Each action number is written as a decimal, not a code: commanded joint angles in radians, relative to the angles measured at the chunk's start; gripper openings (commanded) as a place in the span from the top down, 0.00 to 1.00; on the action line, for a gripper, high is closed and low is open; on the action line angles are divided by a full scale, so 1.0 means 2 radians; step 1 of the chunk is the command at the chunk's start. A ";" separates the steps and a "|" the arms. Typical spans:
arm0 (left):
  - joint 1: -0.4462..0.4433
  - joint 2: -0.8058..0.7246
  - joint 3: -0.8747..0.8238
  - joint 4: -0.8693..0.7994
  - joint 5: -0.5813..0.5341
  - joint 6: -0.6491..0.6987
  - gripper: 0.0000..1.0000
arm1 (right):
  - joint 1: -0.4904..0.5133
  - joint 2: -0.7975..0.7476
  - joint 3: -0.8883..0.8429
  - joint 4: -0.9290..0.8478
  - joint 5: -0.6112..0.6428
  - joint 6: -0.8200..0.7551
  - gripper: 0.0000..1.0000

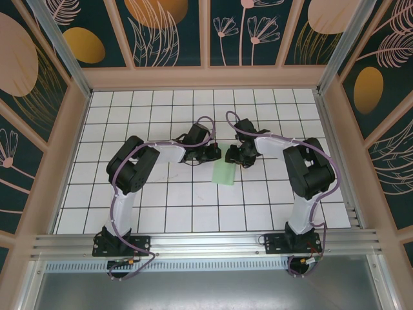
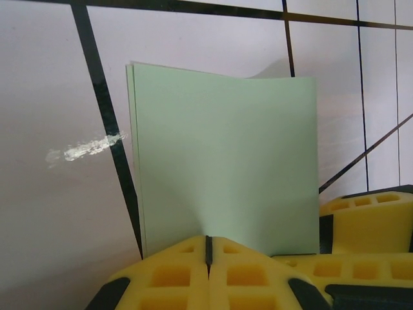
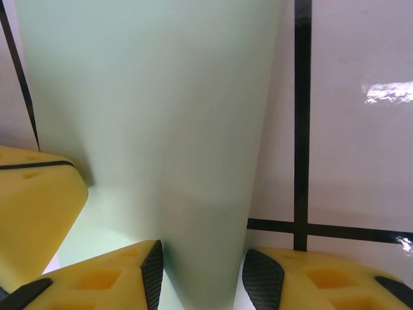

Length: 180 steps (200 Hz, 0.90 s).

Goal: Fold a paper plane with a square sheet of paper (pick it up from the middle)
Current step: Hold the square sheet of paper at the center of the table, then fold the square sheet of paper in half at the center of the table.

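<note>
The square sheet of paper (image 1: 224,173) is pale green and folded over on itself; two layers show at its left edge in the left wrist view. It lies on the white gridded table between the two arms. My left gripper (image 1: 212,154) is shut, its yellow fingers pinching the near edge of the sheet (image 2: 222,161) at its middle (image 2: 208,248). My right gripper (image 1: 234,155) meets it from the other side. Its jaws stand apart (image 3: 201,279) with a curved strip of the sheet (image 3: 148,116) running between the black pads. No paper plane shape shows.
The table (image 1: 161,206) is white tile with black grid lines, walled by patterned panels on three sides. A white scuff (image 2: 84,148) marks the tile left of the sheet. Each wrist view catches the other gripper's yellow finger close by (image 2: 368,223) (image 3: 32,206).
</note>
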 commanded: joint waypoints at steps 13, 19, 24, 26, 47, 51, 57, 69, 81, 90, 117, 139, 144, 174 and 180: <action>-0.004 0.019 0.001 -0.054 -0.032 -0.006 1.00 | 0.001 0.088 -0.040 0.015 0.064 -0.008 0.53; -0.004 0.020 0.001 -0.057 -0.034 -0.006 1.00 | 0.000 0.079 -0.038 0.013 0.064 -0.007 0.53; -0.004 0.021 -0.001 -0.058 -0.035 -0.006 1.00 | -0.002 0.071 -0.035 0.011 0.062 -0.007 0.53; -0.004 0.021 -0.001 -0.058 -0.036 -0.007 1.00 | -0.003 0.067 -0.034 0.010 0.061 -0.007 0.53; -0.003 0.024 -0.006 -0.064 -0.044 -0.007 1.00 | -0.018 0.004 -0.027 0.009 0.066 0.004 0.50; -0.004 0.024 -0.006 -0.064 -0.046 -0.006 1.00 | -0.021 -0.009 -0.027 0.010 0.063 0.005 0.49; -0.004 0.025 -0.007 -0.065 -0.048 -0.006 1.00 | -0.024 -0.028 -0.026 0.012 0.059 0.008 0.48; -0.004 0.027 -0.007 -0.068 -0.054 -0.004 1.00 | -0.028 -0.064 -0.026 0.018 0.050 0.013 0.46; -0.004 0.029 -0.007 -0.070 -0.057 -0.004 1.00 | -0.030 -0.094 -0.030 0.027 0.039 0.014 0.46; -0.004 0.030 -0.007 -0.071 -0.060 -0.004 1.00 | -0.030 -0.110 -0.034 0.034 0.030 0.019 0.46; -0.004 0.033 -0.010 -0.071 -0.067 -0.009 1.00 | -0.031 -0.133 -0.051 0.065 -0.018 0.034 0.53; -0.004 0.033 -0.013 -0.071 -0.070 -0.010 1.00 | -0.028 -0.121 -0.060 0.102 -0.073 0.050 0.69; -0.004 0.033 -0.013 -0.071 -0.070 -0.011 1.00 | -0.027 -0.117 -0.059 0.109 -0.079 0.053 0.73; -0.004 0.038 -0.013 -0.072 -0.069 -0.016 1.00 | -0.018 -0.090 -0.058 0.133 -0.098 0.071 0.89; -0.004 0.037 -0.014 -0.073 -0.070 -0.017 1.00 | -0.017 -0.081 -0.056 0.130 -0.098 0.073 0.91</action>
